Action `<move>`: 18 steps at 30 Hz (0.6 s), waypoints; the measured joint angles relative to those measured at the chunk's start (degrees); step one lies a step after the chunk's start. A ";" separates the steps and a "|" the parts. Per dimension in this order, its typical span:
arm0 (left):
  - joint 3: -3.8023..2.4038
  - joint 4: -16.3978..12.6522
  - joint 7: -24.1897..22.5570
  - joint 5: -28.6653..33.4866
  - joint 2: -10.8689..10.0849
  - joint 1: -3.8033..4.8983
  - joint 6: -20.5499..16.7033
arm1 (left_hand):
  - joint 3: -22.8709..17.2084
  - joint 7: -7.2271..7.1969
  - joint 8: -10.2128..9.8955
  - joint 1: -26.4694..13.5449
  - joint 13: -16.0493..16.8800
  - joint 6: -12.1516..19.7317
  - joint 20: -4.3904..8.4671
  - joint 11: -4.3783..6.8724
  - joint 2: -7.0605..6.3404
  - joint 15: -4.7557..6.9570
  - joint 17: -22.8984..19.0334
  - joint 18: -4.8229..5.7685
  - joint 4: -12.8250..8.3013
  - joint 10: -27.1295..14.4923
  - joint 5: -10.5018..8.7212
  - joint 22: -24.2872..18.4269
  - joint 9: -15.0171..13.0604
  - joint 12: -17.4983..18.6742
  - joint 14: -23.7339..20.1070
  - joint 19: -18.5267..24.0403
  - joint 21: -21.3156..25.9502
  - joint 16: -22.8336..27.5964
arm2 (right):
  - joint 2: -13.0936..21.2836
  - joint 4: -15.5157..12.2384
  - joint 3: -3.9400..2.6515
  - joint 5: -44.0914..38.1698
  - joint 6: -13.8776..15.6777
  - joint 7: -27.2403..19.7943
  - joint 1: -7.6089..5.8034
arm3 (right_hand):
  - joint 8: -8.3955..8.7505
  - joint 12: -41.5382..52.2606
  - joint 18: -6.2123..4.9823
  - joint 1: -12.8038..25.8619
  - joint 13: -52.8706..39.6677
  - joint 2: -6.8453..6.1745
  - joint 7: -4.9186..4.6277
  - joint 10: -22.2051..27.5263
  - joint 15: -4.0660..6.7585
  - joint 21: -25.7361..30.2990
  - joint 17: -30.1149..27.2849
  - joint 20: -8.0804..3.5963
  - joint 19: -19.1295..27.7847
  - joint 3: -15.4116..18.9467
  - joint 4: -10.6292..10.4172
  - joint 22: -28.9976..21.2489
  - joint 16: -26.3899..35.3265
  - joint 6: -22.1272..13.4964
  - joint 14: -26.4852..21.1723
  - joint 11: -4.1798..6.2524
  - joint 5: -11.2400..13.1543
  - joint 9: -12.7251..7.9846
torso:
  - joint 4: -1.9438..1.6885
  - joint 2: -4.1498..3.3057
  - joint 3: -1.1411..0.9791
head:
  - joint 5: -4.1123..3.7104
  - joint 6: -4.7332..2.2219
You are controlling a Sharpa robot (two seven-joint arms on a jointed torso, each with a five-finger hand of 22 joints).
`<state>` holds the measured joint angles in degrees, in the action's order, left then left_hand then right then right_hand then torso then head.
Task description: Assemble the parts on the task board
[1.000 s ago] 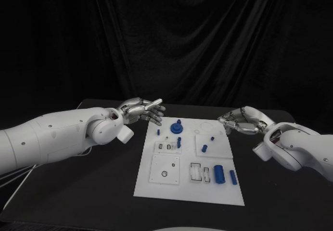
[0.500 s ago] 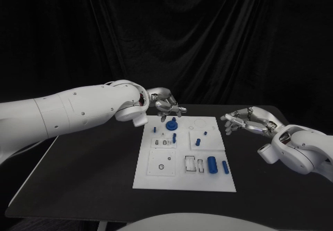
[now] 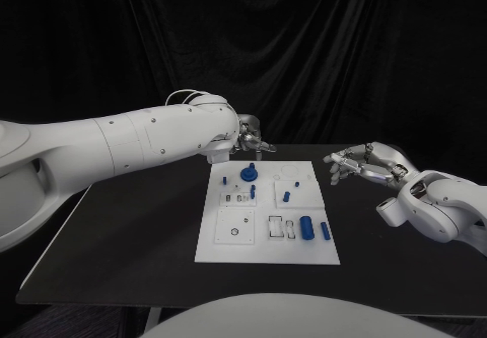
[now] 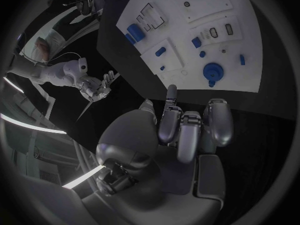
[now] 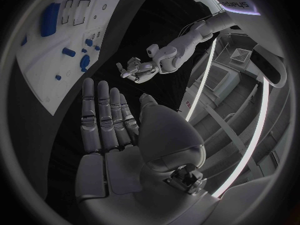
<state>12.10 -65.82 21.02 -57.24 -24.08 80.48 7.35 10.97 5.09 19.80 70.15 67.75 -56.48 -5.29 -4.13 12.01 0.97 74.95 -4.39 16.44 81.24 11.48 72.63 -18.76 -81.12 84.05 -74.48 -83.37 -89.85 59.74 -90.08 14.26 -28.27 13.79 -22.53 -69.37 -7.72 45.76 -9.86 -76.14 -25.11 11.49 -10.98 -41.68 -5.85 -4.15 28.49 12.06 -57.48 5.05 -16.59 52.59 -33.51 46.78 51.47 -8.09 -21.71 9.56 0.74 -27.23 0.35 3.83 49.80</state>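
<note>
Centrally on the black table point(image 3: 122, 232) lay the task board point(image 3: 266, 246), blue parts point(image 3: 307, 228) on its near and far sections. Above the board's far left corner, the left hand point(image 3: 250, 139) was largely hidden behind its arm; wrist view showed fingers point(image 4: 187, 130) curled, holding nothing. Off the far right edge hovered the right hand point(image 3: 361, 165), fingers point(image 5: 103, 117) apart, empty.

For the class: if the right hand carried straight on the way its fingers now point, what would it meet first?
Probably the task board. The right hand is open beside the board's far right corner, fingers aimed toward it; height is unclear, so it might pass above toward the left hand.
</note>
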 measured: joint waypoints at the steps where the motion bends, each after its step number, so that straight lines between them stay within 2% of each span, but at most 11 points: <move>1: 0.00 0.45 0.78 -0.24 0.53 -0.16 0.15 | 0.00 -0.22 0.58 -0.24 0.00 0.22 0.20 0.25 -0.24 0.37 0.00 0.49 0.00 0.04 0.00 1.43 -1.23 0.00 -0.01 -1.85 -0.87 0.00 | -0.09 0.00 0.00 0.04 0.00 -0.06 0.01 | -0.04 0.00 0.00 -0.03 0.02 -0.03 0.00 -0.04 0.17 0.00 -0.04 -0.08 -0.08 0.09 -0.09 0.00 0.00 0.00 0.17 -0.04 0.00 -0.01 | 0.03 0.02 -0.02 | 0.03 0.07; 3: -0.02 1.21 2.28 -0.96 1.43 -0.69 0.34 | 0.00 -0.51 1.77 -0.57 0.00 0.34 0.61 0.49 -0.57 0.70 0.00 0.59 0.00 -0.16 0.25 2.21 -3.49 0.00 -0.09 -4.69 -2.11 0.00 | -0.32 0.02 0.00 0.10 0.00 -0.16 0.03 | -0.04 0.00 0.01 -0.25 0.09 0.18 0.00 -0.50 0.17 -0.09 -0.06 0.06 -0.22 0.16 -0.16 -0.07 -0.26 0.00 0.17 0.10 0.00 -0.06 | 0.12 0.03 -0.06 | 0.17 0.16; 4: -0.02 1.48 2.82 -1.45 1.73 -1.01 0.34 | 0.00 -0.87 2.28 -0.87 -0.01 0.37 0.93 0.99 -0.86 1.15 0.00 1.39 0.00 -0.07 0.29 2.29 -4.64 0.00 -0.09 -6.01 -2.67 0.00 | -0.40 0.03 0.00 0.12 0.00 -0.18 0.04 | -0.04 0.03 0.00 -0.26 0.14 0.20 0.00 -0.51 0.17 -0.22 -0.10 0.01 -0.41 0.16 -0.16 -0.07 -0.26 0.00 0.22 0.11 0.00 -0.06 | 0.14 0.03 -0.07 | 0.23 0.17; 6: 0.00 2.31 3.98 -2.98 2.46 -1.90 0.31 | 0.00 -1.22 2.82 -1.59 -0.02 0.59 1.60 1.44 -0.97 1.73 0.00 2.28 0.00 -0.12 0.29 2.32 -6.67 0.00 -0.11 -8.92 -3.92 0.00 | -0.52 0.05 0.00 0.15 0.00 -0.24 0.05 | -0.04 0.23 0.00 -0.26 0.17 0.20 0.00 -0.51 0.22 -0.23 -0.10 -0.08 -0.50 0.16 -0.16 -0.07 -0.31 0.00 0.54 0.11 -0.05 -0.06 | 0.21 0.07 -0.10 | 0.34 0.20; 11: 0.03 4.67 6.08 -6.56 4.09 -3.66 0.12 | 0.00 -1.42 2.82 -2.58 -0.03 0.79 1.80 1.62 -0.55 1.92 -0.01 2.27 0.00 -0.08 0.29 2.32 -8.44 0.00 -0.09 -9.30 -4.16 0.00 | -0.55 0.10 -0.01 0.21 0.08 -0.31 0.06 | -0.04 0.23 0.01 -0.26 0.29 0.20 0.00 -0.91 0.31 -0.23 -0.18 -0.28 -0.69 0.31 0.00 -0.13 -0.65 0.00 0.63 0.12 -0.24 -0.05 | 0.24 0.19 -0.13 | 0.35 0.21; 16: 0.03 7.22 8.29 -9.03 4.96 -5.68 -0.11 | -0.01 -1.71 2.84 -3.70 -0.02 0.50 1.92 1.85 -0.81 2.01 -0.01 2.27 0.00 0.08 0.06 2.32 -10.00 0.00 -0.01 -9.41 -4.16 0.00 | -0.54 0.10 -0.01 0.25 0.16 -0.32 0.06 | -0.04 0.23 0.01 -0.26 0.31 0.19 0.00 -0.91 0.42 -0.23 -0.22 -0.28 -0.70 0.44 -0.12 -0.13 -0.65 0.00 0.73 0.11 -0.45 -0.05 | 0.24 0.28 -0.14 | 0.63 0.21; 18: 0.04 7.95 8.93 -9.59 5.28 -6.14 -0.16 | -0.01 -2.03 3.39 -4.08 -0.02 0.18 2.01 1.87 -1.19 2.16 -0.01 2.27 -0.01 0.09 0.06 2.32 -10.96 -0.01 -0.10 -9.51 -4.16 0.00 | -0.61 0.19 -0.01 0.26 0.19 -0.32 0.06 | -0.04 0.45 0.01 -0.26 0.37 0.19 0.00 -0.91 0.42 -0.23 -0.22 -0.28 -0.70 0.48 -0.16 -0.13 -0.65 0.00 0.73 0.11 -0.45 -0.11 | 0.25 0.31 -0.14 | 0.74 0.21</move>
<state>12.14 -57.86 29.95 -66.82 -18.80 74.34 7.19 10.97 3.06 23.20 66.07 67.73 -56.30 -3.27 -2.26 10.82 3.13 74.94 -2.12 16.43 81.32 11.54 74.94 -29.72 -81.13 83.95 -83.99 -87.54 -89.85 59.13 -89.89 14.25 -28.01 13.98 -22.85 -69.31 -7.76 46.20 -9.85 -76.40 -24.74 11.68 -10.98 -42.59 -5.44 -4.38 28.27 11.77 -58.17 5.52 -16.76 52.46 -34.16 46.78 52.21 -7.97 -22.16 9.46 0.99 -26.92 0.21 4.58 50.01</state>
